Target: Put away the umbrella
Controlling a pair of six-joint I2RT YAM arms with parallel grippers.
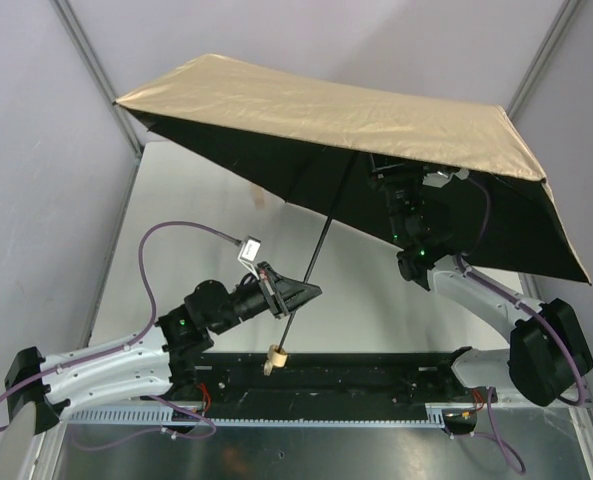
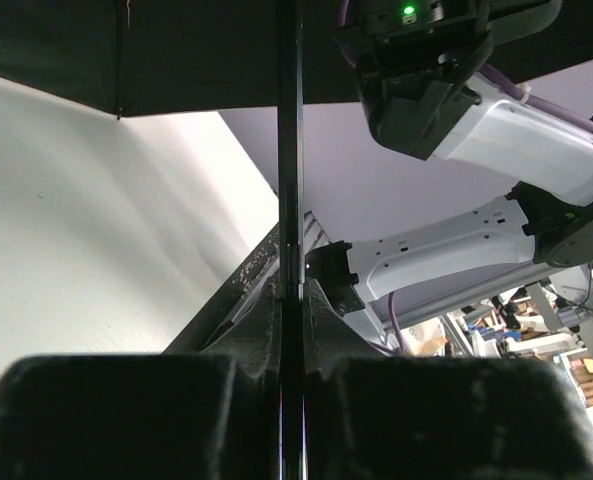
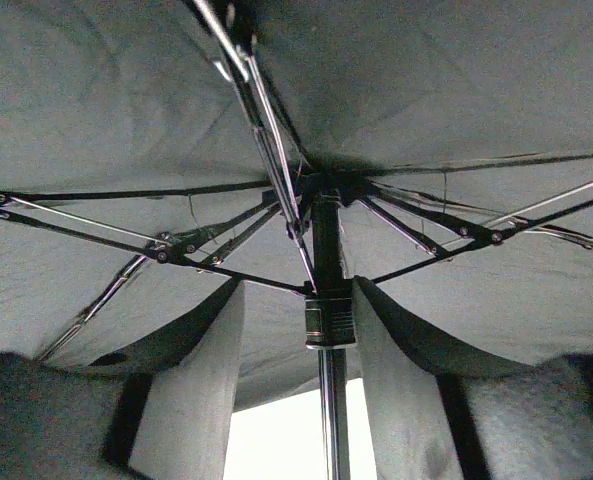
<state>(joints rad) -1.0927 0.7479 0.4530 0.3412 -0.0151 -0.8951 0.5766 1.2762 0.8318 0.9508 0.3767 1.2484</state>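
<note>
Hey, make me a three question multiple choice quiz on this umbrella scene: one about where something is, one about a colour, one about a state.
1. Where does the left gripper grip the umbrella?
A) on the fabric edge
B) on the black shaft, above the wooden handle
C) on the wooden handle itself

2. What colour is the outer face of the canopy?
A) tan
B) red
C) blue

3. What state is the umbrella in?
A) folded and strapped
B) lying closed on the table
C) fully open

Answers:
1 B: the top view shows the fingers closed on the shaft, with the handle free below them.
2 A: the top face is tan, the underside black.
3 C: the ribs are spread and the canopy is stretched out.
</note>
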